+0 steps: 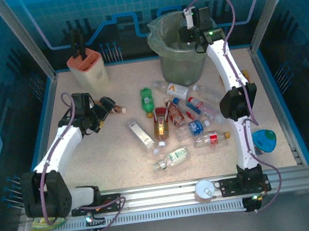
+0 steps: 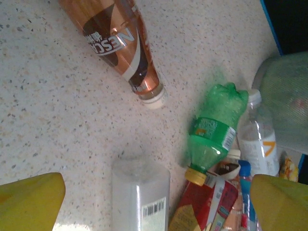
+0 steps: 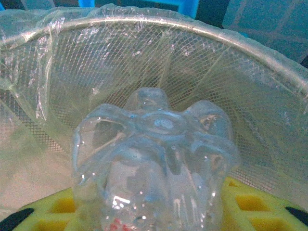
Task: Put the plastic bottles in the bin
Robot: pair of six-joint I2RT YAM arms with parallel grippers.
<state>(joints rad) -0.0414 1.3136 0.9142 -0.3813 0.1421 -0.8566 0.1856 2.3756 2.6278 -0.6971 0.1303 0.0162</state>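
— Between the yellow pads of the right gripper, what is that?

— One clear bottle, its lobed base pointing away from the wrist. The jaws are closed partway, pinching its body, and nothing else is in them.

— And just past it?

— Straight ahead of the base is the inner wall of the bin, with mesh showing through a thin liner. From above, the gripper hangs over the bin's mouth, toward its far right side.

— So it lets go and that's one done?

— Likely, but I see three risks. The gripper sits close to the rim, so a bottle dropped at a slant could clip the rim and bounce out. The liner is loose and creased, and fingers dipping lower might snag it and drag it out. A knock from the arm could also shove the bin.

— The other arm?

— The left gripper is spread wide and holds nothing. It hovers over the table. Right under it lies a brown bottle, with a green bottle and a barcode bottle off to the right.

— And the rest?

— The other bottles lie scattered well behind the right gripper, back toward its base.
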